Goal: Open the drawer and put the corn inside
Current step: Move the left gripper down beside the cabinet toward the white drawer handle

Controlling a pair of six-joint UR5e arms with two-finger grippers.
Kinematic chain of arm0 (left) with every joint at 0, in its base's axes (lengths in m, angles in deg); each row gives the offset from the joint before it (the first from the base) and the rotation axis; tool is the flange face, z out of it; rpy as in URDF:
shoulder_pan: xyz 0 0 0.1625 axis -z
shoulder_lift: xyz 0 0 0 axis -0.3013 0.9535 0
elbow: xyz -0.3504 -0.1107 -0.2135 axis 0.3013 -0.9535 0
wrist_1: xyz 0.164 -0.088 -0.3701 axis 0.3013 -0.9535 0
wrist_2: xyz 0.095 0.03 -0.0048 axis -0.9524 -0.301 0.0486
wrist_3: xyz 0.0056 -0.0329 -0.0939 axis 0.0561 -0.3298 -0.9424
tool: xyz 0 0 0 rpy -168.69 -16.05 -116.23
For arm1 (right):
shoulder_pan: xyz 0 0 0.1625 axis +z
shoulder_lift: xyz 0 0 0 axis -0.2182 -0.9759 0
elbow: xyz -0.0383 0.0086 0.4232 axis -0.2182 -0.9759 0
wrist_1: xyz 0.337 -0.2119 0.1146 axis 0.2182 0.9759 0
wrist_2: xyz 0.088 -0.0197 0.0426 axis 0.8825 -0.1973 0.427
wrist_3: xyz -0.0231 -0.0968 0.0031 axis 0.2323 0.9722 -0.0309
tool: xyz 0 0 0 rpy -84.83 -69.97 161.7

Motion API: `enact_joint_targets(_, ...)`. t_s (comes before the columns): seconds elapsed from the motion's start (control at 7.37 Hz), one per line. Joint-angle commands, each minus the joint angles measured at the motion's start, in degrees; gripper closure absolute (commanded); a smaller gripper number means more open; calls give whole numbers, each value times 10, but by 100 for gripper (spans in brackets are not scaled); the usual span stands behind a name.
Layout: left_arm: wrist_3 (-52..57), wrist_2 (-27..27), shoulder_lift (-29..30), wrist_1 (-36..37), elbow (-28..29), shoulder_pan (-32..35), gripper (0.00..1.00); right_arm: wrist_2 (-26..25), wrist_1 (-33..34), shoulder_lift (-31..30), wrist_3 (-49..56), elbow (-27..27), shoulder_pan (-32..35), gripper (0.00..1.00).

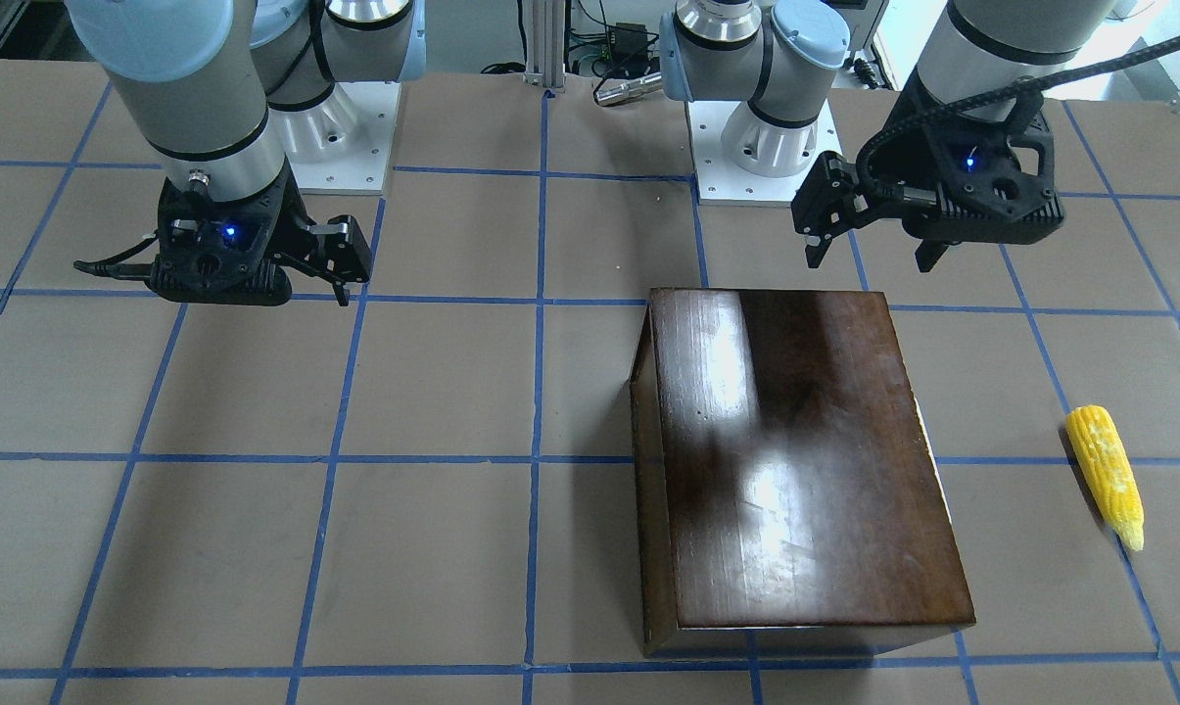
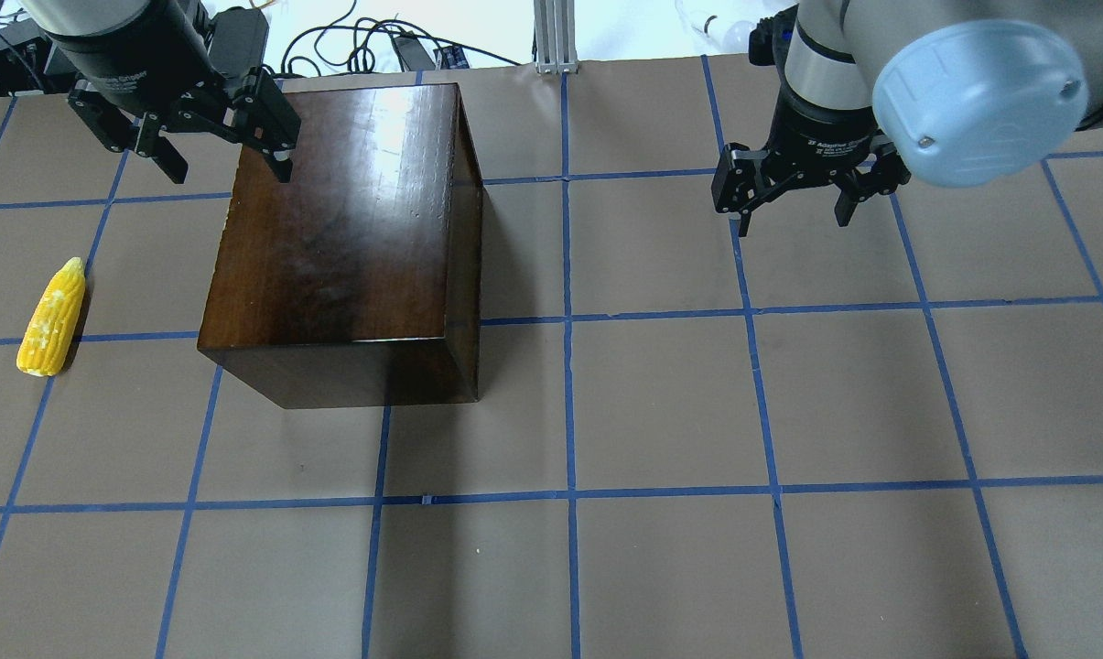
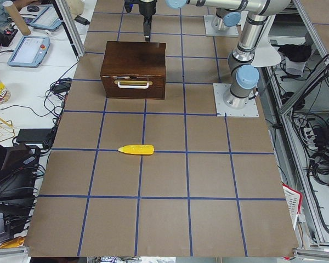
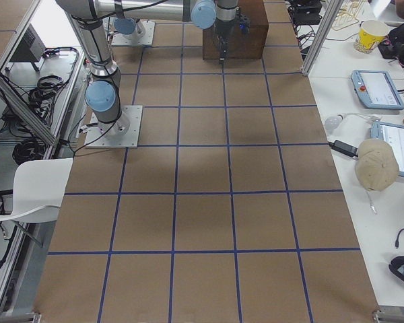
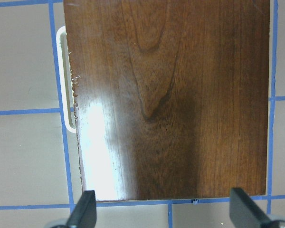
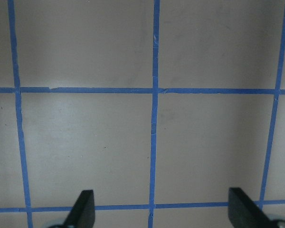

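My left gripper (image 2: 228,169) points straight down, spread wide, above an edge of the box (image 2: 350,229); my right gripper (image 2: 792,220) hovers likewise, well apart from it

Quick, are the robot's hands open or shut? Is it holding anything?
Left gripper: open, holding nothing.
Right gripper: open, holding nothing.

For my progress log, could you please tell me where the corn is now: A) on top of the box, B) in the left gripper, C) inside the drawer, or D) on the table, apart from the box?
D: the corn lies on the table, apart from the box.
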Motion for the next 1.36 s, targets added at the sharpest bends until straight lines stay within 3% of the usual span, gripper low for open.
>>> enact_joint_targets(0.0, -2, 1, 1, 1, 4, 0, 0, 0, 0, 0, 0, 0, 0, 0)
enact_joint_targets(1.22, -4, 3, -2, -24, 7, -2, 0, 0, 0, 0, 0, 0, 0, 0)
